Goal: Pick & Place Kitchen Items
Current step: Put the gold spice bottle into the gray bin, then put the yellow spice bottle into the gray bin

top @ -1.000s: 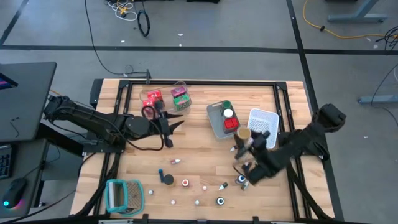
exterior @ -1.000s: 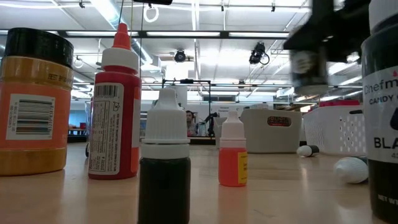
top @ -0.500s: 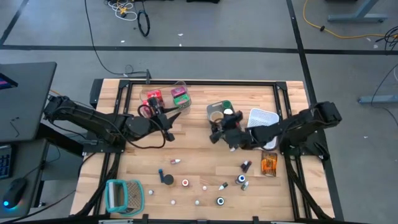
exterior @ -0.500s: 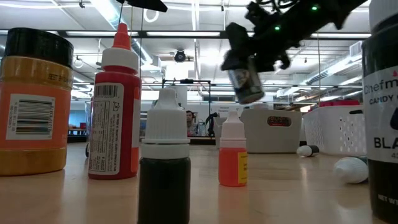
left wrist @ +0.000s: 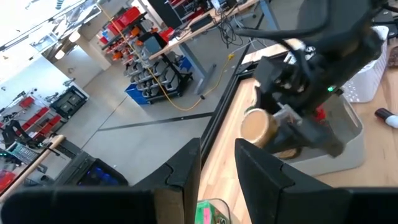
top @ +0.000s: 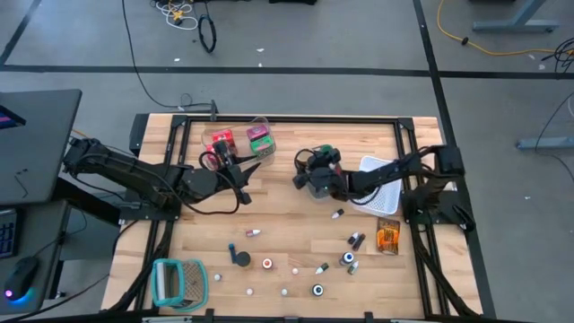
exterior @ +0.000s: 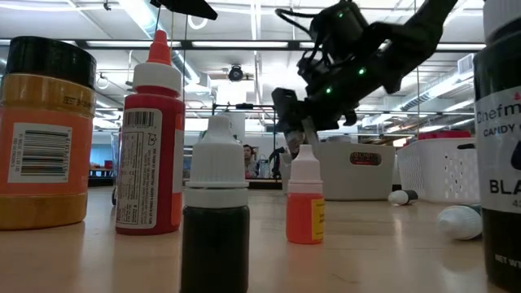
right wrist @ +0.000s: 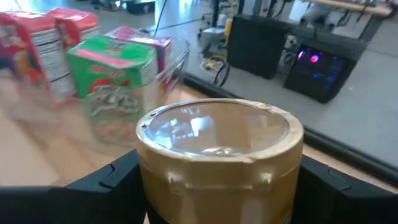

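Jar in hand, the right gripper (top: 316,177) hangs over the left side of the grey bin (top: 318,186), its fingers spread wide around a brown jar (right wrist: 217,158) with a clear-topped gold lid; the wrist view shows the jar clamped between the two dark fingers, lid facing up, which suggests it is carried roughly upright so it can be lowered among the things already in the bin. In the low view the same gripper (exterior: 295,130) sits above the table, well clear of the small bottles in front. The left gripper (top: 235,167) waits beside the clear bin (top: 258,126) holding the red packet (top: 220,141) and green packet (top: 261,141); its fingers (left wrist: 186,168) stand a little apart with nothing visible between them. Sorting looks partly done: packets sit in one bin, capped pieces in the grey one, while an orange jar (top: 387,237) lies on the wood near the white basket (top: 381,170), and several small bottles (top: 349,258) and tiny white pieces (top: 294,270) lie scattered along the front of the table (top: 287,224). A teal holder (top: 179,282) stands at the front left corner.
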{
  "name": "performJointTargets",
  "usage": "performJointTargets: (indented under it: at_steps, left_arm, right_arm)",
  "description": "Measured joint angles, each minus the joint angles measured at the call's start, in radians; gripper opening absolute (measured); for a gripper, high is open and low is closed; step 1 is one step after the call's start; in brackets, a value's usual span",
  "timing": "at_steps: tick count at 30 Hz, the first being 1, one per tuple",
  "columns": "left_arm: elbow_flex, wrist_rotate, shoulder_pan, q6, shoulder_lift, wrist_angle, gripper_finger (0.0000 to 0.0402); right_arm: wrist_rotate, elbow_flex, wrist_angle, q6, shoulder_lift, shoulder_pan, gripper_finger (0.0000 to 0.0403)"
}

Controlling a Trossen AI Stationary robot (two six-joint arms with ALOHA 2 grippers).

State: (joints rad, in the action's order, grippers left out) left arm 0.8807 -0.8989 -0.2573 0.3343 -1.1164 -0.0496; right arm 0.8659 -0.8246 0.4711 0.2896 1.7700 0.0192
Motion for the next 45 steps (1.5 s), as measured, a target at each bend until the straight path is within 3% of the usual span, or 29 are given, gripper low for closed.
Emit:
performJointTargets:
  at_steps: [11,24,36,39,45]
  left_arm:
    - [0.000,-0.001,0.000,-0.016,0.000,-0.013,0.0109]
    - [0.000,-0.002,0.000,-0.045,0.000,-0.049,0.0109]
    - [0.000,0.004,0.000,-0.071,0.000,-0.051,0.0109]
    - [0.000,0.081,0.000,-0.107,0.000,-0.058,0.0109]
    - [0.000,0.476,-0.003,-0.212,0.000,-0.067,0.0109]
  right_arm:
    - [-0.091,-0.006,0.090,-0.063,0.083,0.117,0.0296]
    - [-0.129,0.001,0.250,-0.213,0.088,0.131,0.0326]
    - [-0.147,0.001,0.236,-0.339,-0.116,0.048,0.0316]
    - [-0.198,0.001,0.158,-0.403,-0.192,-0.003,0.0308]
    - [-0.343,0.001,-0.095,-0.345,-0.313,-0.103,0.0294]
